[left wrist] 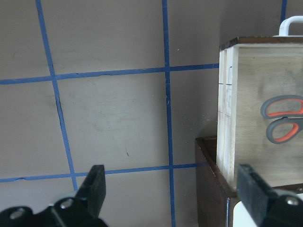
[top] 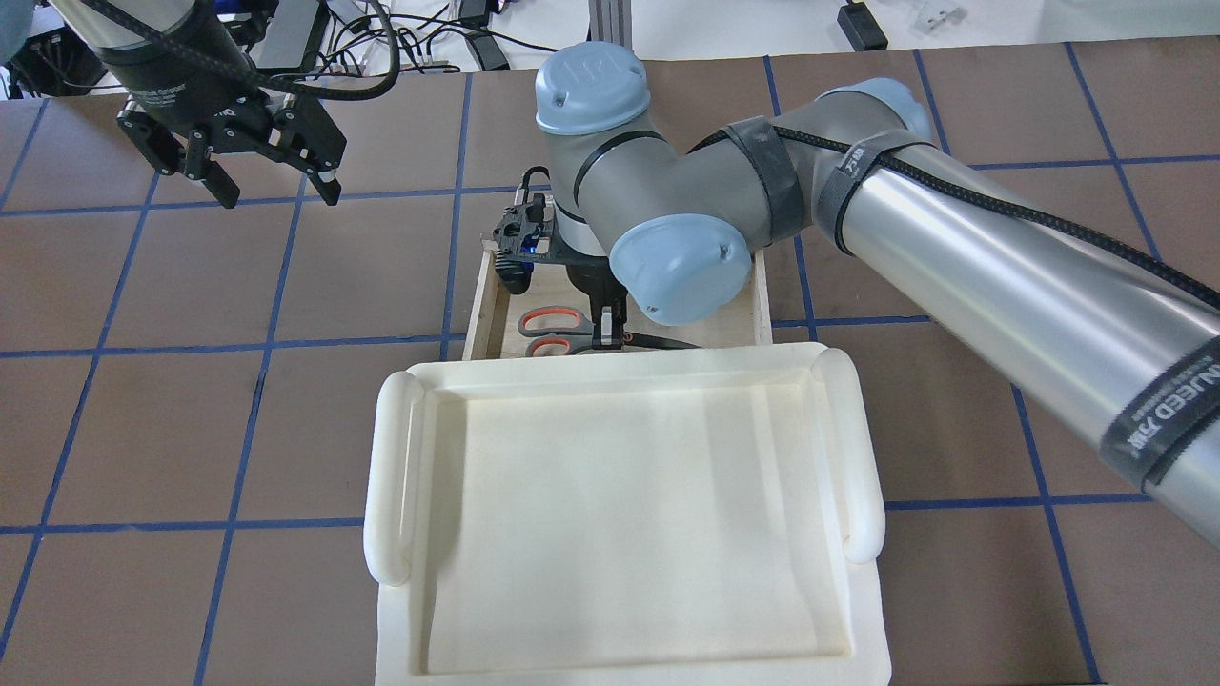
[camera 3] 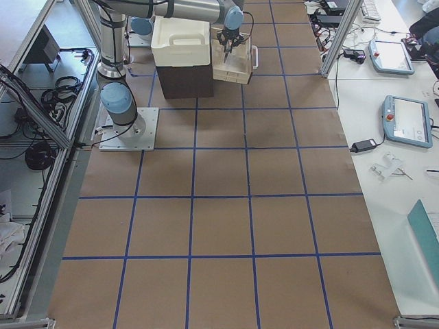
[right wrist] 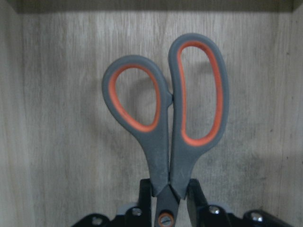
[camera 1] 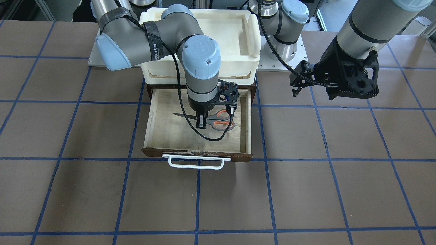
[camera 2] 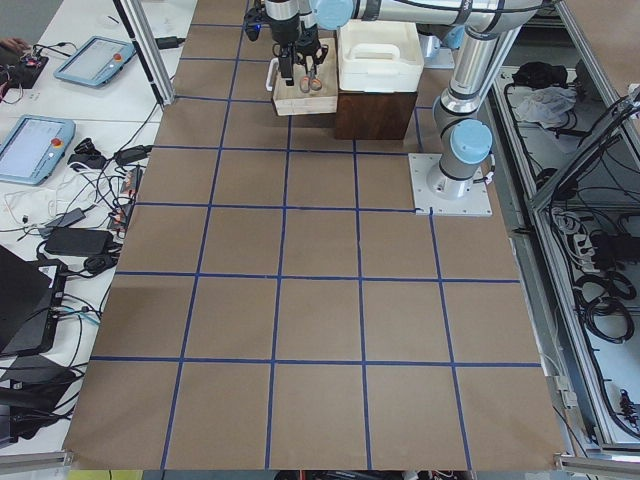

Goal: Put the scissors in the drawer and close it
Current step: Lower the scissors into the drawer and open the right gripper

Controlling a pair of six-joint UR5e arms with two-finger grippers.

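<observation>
The scissors (camera 1: 219, 119) lie inside the open drawer (camera 1: 147, 136), handles toward the robot's left and dark blades toward its right. My right gripper (camera 1: 202, 121) reaches straight down into the drawer and is shut on the scissors at the pivot. In the right wrist view the fingers (right wrist: 145, 195) press both sides of the scissors' neck (right wrist: 165, 156) over the pale plywood floor. My left gripper (top: 276, 186) hovers open and empty beside the drawer, off to the left. The left wrist view shows the scissors' handles (left wrist: 284, 118) and the drawer's side wall (left wrist: 226, 118).
A white plastic tray (top: 400, 495) sits on top of the dark brown cabinet (camera 1: 148, 89) that the drawer slides out of. The drawer's white bar handle (camera 1: 197, 162) sticks out over the brown table with blue grid lines.
</observation>
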